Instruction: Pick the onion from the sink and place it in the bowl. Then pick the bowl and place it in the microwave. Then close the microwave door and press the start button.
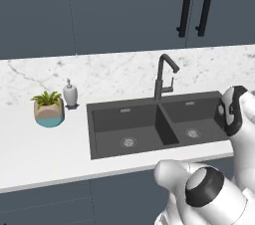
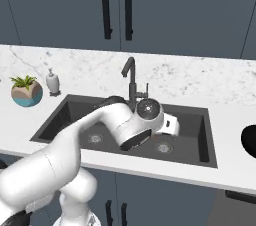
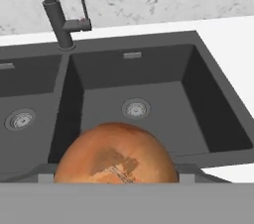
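The gripper [image 3: 116, 174] is hard to read: in the hand view the onion [image 3: 116, 156] covers the space between the fingers, and we make out just a grey sliver on each side of it. The onion's lower part is hidden by a grey band at the bottom of that view. It sits close to the camera, overlapping the front rim of the sink [image 3: 218, 109], so we take it as clasped between widely spread jaws, held above the right basin rather than lying in it.

From the right base view, the arm [image 2: 115, 120] bends over the sink [image 2: 205, 135] and its wrist hides the fingers and the onion. That view also gives us the bowl [image 2: 248, 142], a black curve cut off at the right edge, on the counter well apart from the sink.

In the left base view the arm [image 1: 234, 114] is partly cut by the right edge. Here we see both basins of the sink [image 1: 124, 119], the faucet [image 1: 162, 77], and a plant [image 1: 48, 109] just beside a soap bottle [image 1: 70, 93].
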{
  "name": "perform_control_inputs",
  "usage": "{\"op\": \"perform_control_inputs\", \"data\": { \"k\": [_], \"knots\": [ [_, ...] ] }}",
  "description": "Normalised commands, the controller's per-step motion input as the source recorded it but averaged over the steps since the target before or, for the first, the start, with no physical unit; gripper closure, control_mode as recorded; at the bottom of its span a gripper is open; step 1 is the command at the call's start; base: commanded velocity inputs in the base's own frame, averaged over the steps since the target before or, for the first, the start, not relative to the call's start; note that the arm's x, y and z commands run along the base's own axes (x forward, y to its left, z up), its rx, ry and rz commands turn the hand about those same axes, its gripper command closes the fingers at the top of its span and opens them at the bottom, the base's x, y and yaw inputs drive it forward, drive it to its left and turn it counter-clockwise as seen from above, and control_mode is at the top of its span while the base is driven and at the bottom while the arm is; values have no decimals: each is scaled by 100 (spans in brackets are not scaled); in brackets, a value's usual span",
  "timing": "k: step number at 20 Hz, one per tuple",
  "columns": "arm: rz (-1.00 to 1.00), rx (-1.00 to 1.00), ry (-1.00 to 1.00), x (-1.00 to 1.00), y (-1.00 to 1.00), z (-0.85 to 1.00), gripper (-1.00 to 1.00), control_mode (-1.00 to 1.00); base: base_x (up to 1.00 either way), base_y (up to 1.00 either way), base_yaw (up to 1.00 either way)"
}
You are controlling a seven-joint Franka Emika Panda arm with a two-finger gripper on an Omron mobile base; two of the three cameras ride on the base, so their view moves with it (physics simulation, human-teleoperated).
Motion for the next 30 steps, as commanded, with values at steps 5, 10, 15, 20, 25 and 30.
{"op": "perform_control_inputs", "data": {
  "k": [5,10,15,20,25,30],
  "knots": [
    [-15,0,1,-42,76,39,100,-100,0,0,0],
    [-14,0,-1,-22,77,-1,100,-100,0,0,0],
    [-9,0,7,-11,53,9,100,-100,0,0,0],
    [-3,0,2,-7,15,0,100,100,-13,1,-4],
    [0,0,0,0,0,0,100,100,-31,-75,0],
    [0,0,0,0,0,0,100,100,-35,-100,0]
  ]
}}
